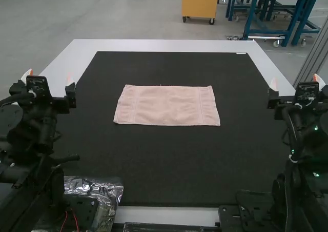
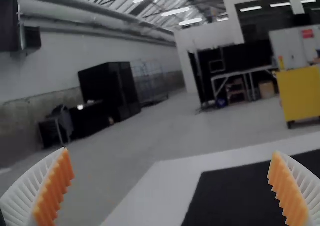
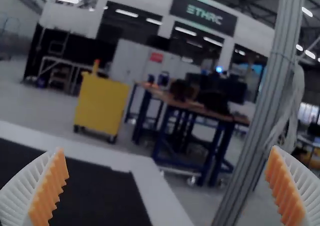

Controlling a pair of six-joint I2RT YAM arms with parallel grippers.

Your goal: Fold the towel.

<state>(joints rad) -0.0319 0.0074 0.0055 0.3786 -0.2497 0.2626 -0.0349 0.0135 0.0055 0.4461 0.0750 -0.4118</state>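
Note:
A pale pink towel (image 1: 167,105) lies flat on the black mat as a wide, smooth rectangle; whether it is one layer or folded I cannot tell. Over the mat's left side, well apart from the towel, my left gripper (image 1: 49,78) stands open. Across the table, my right gripper (image 1: 295,81) is open at the right edge. In the left wrist view the left gripper (image 2: 171,186) has its ribbed fingers wide apart with nothing between them. The right gripper (image 3: 167,186) looks the same in the right wrist view, also holding nothing.
The black mat (image 1: 169,165) covers most of the white table (image 1: 164,45). Crinkled silvery plastic (image 1: 105,191) lies by the left arm's base at the near edge. An upright metal post (image 3: 260,111) stands beyond the table on the right.

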